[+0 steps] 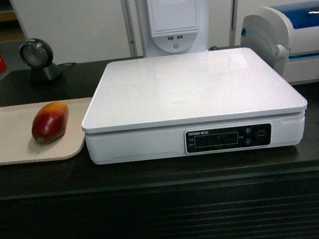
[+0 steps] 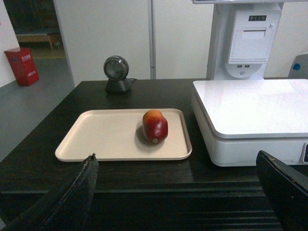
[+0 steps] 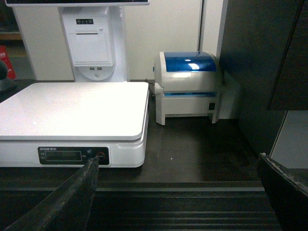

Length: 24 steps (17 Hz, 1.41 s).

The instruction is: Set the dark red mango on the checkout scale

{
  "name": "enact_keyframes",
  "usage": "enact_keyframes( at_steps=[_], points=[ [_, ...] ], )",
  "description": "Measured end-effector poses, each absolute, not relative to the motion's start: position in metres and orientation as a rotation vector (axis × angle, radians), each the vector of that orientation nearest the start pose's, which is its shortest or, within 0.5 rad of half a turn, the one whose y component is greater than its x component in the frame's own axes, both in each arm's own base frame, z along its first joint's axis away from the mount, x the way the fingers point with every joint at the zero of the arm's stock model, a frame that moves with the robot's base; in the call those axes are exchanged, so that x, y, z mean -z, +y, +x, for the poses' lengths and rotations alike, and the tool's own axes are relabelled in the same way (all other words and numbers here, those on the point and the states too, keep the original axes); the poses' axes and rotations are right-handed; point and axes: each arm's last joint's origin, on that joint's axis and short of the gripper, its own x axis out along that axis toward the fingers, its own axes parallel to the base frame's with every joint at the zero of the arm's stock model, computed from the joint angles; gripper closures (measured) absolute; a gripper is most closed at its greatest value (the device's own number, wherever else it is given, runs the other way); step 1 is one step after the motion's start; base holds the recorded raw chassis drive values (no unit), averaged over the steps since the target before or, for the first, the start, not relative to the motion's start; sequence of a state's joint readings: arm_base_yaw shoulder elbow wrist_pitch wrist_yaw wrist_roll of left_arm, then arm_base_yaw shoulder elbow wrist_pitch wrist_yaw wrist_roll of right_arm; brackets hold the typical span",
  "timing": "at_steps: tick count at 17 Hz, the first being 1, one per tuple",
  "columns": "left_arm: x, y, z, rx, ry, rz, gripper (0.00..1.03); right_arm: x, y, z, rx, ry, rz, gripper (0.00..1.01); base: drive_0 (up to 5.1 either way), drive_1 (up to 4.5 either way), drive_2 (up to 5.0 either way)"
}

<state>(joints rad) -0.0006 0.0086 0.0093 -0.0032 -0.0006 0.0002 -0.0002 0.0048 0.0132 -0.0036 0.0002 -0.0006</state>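
Your mango (image 2: 155, 125) lies ahead of the left claw (image 2: 185, 192), stem end toward it. Both claws, the right claw (image 3: 185, 192) too, are wide open, holding nothing.

A: What's sitting on the checkout (image 1: 154, 172)?
B: Scale (image 1: 193, 87) mid-counter near the front edge. Beige tray (image 1: 6, 137) just off its left side. Barcode scanner (image 1: 38, 59) back left, white and blue printer (image 1: 297, 37) back right.

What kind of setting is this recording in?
Most likely a shop checkout: a black counter carries a weighing scale, a barcode scanner and a label printer.
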Motion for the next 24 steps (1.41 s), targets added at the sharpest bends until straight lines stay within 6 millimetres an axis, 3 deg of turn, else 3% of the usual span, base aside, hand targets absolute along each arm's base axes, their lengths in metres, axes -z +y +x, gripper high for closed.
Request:
enact_keyframes(
  at_steps=[6,7,8,13,21,22,23,24],
  points=[
    [-0.165,0.0,0.098,0.0,0.007,0.0,0.05,-0.167,0.0,0.097,0.0,-0.005,-0.001,0.03,0.0,0.0,0.0],
    [-0.164,-0.002,0.098,-0.091,0.148,-0.012,0.05,-0.167,0.0,0.097,0.001,-0.004,-0.001,0.03,0.0,0.0,0.0],
    [-0.202,0.001,0.143,-0.214,0.144,0.003,0.05,-0.167,0.0,0.097,0.0,-0.005,-0.001,0.03,0.0,0.0,0.0],
    [-0.209,0.008,0.166,-0.169,0.123,0.024,0.05,-0.167,0.0,0.097,0.0,-0.004,-0.001,0.03,0.0,0.0,0.0],
    [-0.216,0.017,0.223,-0.039,0.111,0.082,0.05,-0.167,0.0,0.097,0.0,-0.005,-0.001,0.03,0.0,0.0,0.0],
    [-0.215,0.017,0.234,-0.016,0.128,0.085,0.05,-0.167,0.0,0.097,0.0,-0.005,-0.001,0.03,0.0,0.0,0.0],
    [-0.209,0.017,0.257,0.026,0.176,0.098,0.05,-0.167,0.0,0.097,0.0,-0.005,-0.001,0.03,0.0,0.0,0.0],
    [-0.183,0.014,0.323,0.115,0.353,0.106,0.05,-0.167,0.0,0.097,0.0,-0.005,-0.001,0.03,0.0,0.0,0.0]
  ],
)
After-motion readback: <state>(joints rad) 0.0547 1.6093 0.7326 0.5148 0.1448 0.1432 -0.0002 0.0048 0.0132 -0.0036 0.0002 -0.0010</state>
